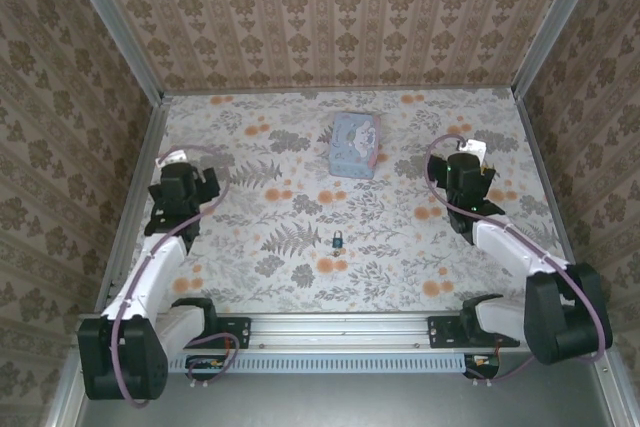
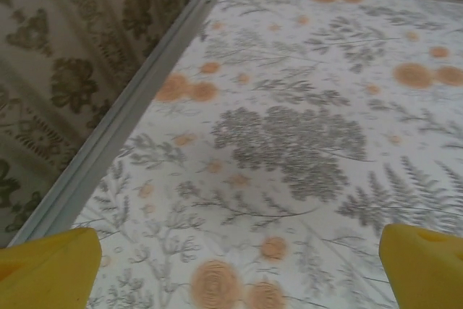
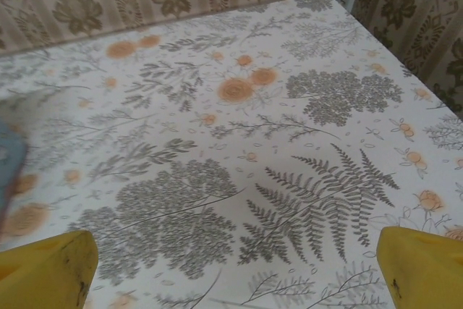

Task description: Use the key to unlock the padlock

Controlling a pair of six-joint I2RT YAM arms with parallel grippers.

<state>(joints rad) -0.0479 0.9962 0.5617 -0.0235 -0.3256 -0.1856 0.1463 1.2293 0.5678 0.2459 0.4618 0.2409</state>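
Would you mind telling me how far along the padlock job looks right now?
Done: nothing I can confirm; the padlock lies on the table, too small to show whether it is unlocked. In hand: nothing; the left gripper and right gripper are open, empty, and apart from it. Left: likely the whole unlocking.

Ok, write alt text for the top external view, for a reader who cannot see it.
A tiny dark teal-bodied padlock lies near the middle of a floral-printed table, between two robot arms. The left gripper and right gripper stand open and empty, apart from it; a pale blue rectangular tin sits farther back.
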